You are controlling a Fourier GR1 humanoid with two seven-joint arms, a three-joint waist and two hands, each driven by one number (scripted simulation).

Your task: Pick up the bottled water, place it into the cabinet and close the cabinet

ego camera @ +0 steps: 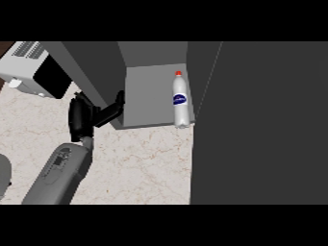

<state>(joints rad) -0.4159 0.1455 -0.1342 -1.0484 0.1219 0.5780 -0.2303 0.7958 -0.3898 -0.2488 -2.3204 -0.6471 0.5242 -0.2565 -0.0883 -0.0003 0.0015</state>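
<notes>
The clear plastic water bottle with a red cap (180, 99) lies inside the grey cabinet (152, 115); the released left hand (88, 114) touches the cabinet's left edge.

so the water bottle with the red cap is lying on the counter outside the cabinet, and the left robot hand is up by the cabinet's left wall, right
Not quite. The head view shows the water bottle with the red cap inside the cabinet, on its floor along the right side, not out on the counter. The rest holds: the left robot hand is by the cabinet's left wall.
</notes>
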